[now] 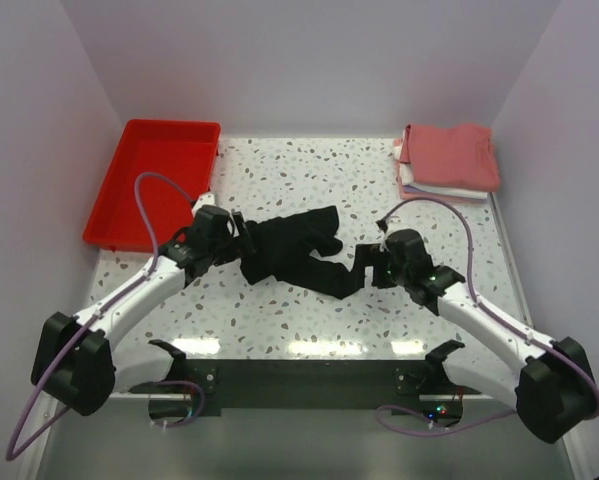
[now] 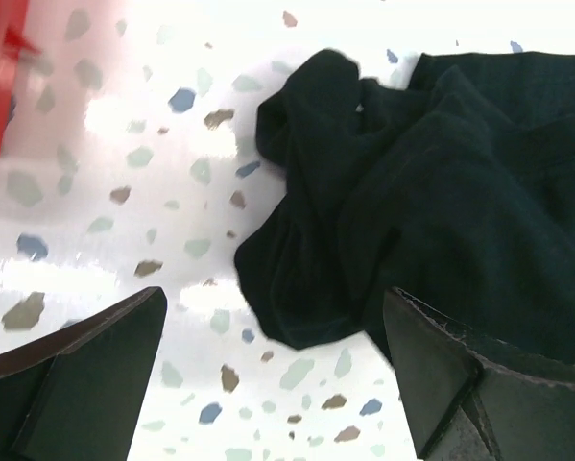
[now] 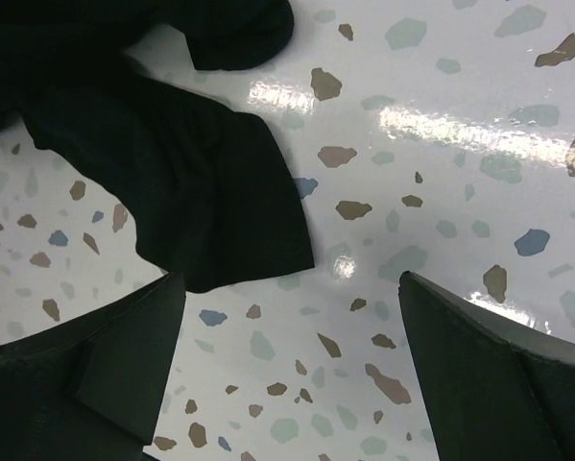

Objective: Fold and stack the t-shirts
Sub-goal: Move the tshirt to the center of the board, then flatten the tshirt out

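Left gripper point(image 1: 237, 230) first: jaws spread wide, nothing pinched, parked right at the left edge of the crumpled black cotton t-shirt point(image 1: 294, 242). The glossy red plastic tray point(image 1: 164, 170) sits off to its left and isn't part of this.

The shirt is a bunched heap mid-table on the white speckled terrazzo tabletop point(image 1: 309, 315), not flattened at all.

On its right end, the right gripper point(image 1: 372, 264) is likewise wide open and empty, with a loose flap of black cloth just beside its left finger point(image 3: 124, 355).

Far right at the back is the stack of folded salmon-red, white and pale pink t-shirts point(image 1: 447, 160).

My take: this is the spread-out step. Each side should pinch a single layer at the outer edge, not a wad, then lift and pull apart evenly so the shirt lies flat before folding.
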### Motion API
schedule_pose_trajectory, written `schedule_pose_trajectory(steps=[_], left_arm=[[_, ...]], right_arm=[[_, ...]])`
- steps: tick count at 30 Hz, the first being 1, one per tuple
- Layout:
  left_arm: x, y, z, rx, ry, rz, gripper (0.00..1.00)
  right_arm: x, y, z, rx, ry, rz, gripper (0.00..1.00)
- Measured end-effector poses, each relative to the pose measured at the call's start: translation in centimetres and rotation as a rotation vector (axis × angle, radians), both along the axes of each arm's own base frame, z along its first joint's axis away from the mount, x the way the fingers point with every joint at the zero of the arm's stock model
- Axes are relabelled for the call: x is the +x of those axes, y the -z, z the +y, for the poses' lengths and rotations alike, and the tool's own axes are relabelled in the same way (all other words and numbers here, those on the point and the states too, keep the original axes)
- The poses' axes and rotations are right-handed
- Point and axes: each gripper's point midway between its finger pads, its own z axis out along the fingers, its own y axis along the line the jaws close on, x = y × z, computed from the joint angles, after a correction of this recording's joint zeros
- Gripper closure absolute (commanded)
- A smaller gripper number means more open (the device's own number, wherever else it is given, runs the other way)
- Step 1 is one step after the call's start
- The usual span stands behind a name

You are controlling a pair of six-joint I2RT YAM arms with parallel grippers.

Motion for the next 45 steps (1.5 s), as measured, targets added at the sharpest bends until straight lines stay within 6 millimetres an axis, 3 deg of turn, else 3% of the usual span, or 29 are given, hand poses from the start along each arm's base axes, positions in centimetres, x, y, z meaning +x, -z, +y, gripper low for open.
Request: schedule_pose_trajectory(steps=[5, 10, 14, 21, 25, 27, 31, 38, 41, 45], left_arm=[[-2.9, 0.1, 1.3, -0.029, -0.034, 0.000, 0.00], [-4.6, -0.1, 2.2, -0.051, -0.058, -0.018, 0.00], [-5.7, 1.1, 3.1, -0.039, -0.091, 0.002, 0.00], [-6.3, 2.6, 3.5, -0.017, -0.102, 0.044, 0.00], [-6.1, 2.3, 3.4, -0.024, -0.101, 0.031, 0.00], [-6.0, 2.3, 3.3, -0.026, -0.101, 0.027, 0.00], [-6.0, 2.4, 3.4, -0.024, -0.101, 0.029, 0.00], [-5.9, 2.3, 3.0, -0.040, -0.091, 0.022, 0.01], [-5.7, 3.1, 2.5, -0.061, -0.073, 0.018, 0.07], [-6.6, 5.6, 1.6, -0.081, -0.019, 0.076, 0.21]], right_arm=[[0.3, 1.8, 1.8, -0.133, -0.008, 0.035, 0.13], [1.0, 3.5, 3.1, -0.260, 0.000, 0.059, 0.22], [1.0, 4.7, 4.1, -0.313, -0.004, 0.083, 0.26], [-0.3, 6.3, 4.6, -0.333, 0.011, 0.125, 0.29], [-0.7, 7.1, 3.9, -0.338, 0.053, 0.142, 0.38], [-0.6, 7.1, 4.0, -0.330, 0.065, 0.140, 0.41], [-0.4, 7.1, 4.3, -0.314, 0.077, 0.137, 0.79], [-0.3, 6.8, 4.4, -0.289, 0.084, 0.125, 0.92], [-0.6, 6.0, 4.1, -0.279, 0.078, 0.107, 0.96], [-0.7, 4.0, 4.1, -0.221, 0.078, 0.061, 0.97]])
